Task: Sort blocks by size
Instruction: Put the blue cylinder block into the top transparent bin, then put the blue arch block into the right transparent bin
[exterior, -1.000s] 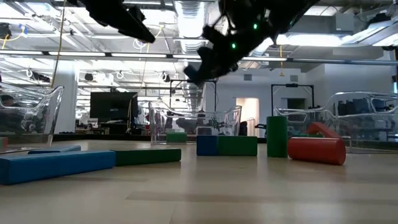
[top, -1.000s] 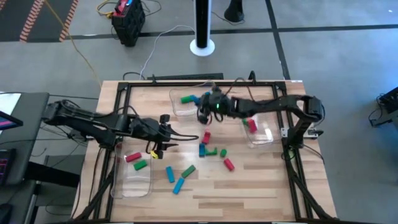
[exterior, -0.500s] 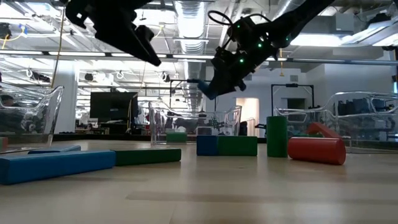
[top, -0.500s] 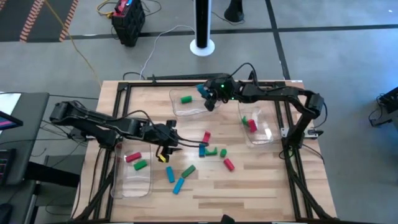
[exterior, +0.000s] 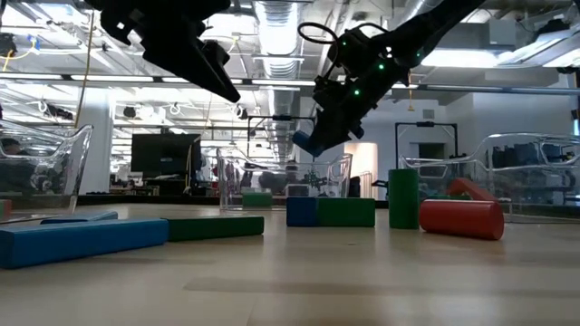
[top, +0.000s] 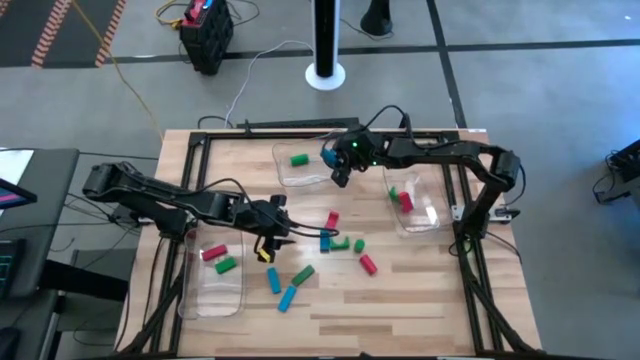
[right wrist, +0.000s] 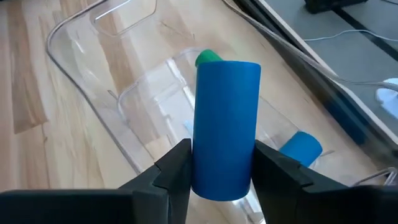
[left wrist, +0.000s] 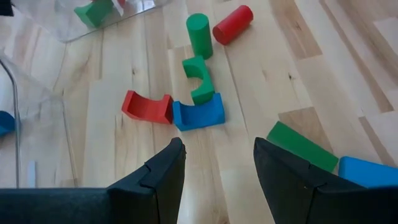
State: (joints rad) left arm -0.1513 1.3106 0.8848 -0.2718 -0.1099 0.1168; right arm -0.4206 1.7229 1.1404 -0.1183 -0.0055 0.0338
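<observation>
My right gripper point(top: 338, 168) hangs above the clear tray point(top: 300, 170) at the table's far middle, shut on a blue cylinder point(right wrist: 227, 124). A green block point(right wrist: 208, 57) and a blue block point(right wrist: 300, 148) lie in that tray. My left gripper point(left wrist: 217, 162) is open and hovers over bare table near the centre point(top: 272, 240). Ahead of it lie a red arch point(left wrist: 147, 107), a blue arch point(left wrist: 198, 112), a green arch point(left wrist: 199, 78), a green cylinder point(left wrist: 199, 34) and a red cylinder point(left wrist: 233, 25). My right gripper pinches the blue cylinder's curved sides point(right wrist: 202, 171) between its two fingers, near the end closest to the wrist. The fingers slant downward and the cylinder sticks out ahead of them, along their length. It is lifted clear above the tray point(exterior: 308, 143).
A clear tray point(top: 415, 205) at the right holds red and green blocks. Another point(top: 215, 275) at the near left holds a red and a green one. Green and blue bars point(top: 290, 285) lie on the table near the front, with a red cylinder point(top: 367, 264) further right.
My right gripper has carried the blue cylinder a little way down and to the side, turning as it went, and now hangs over the far tray. My left gripper has sunk and moved a little toward the table's right edge, staying open.
</observation>
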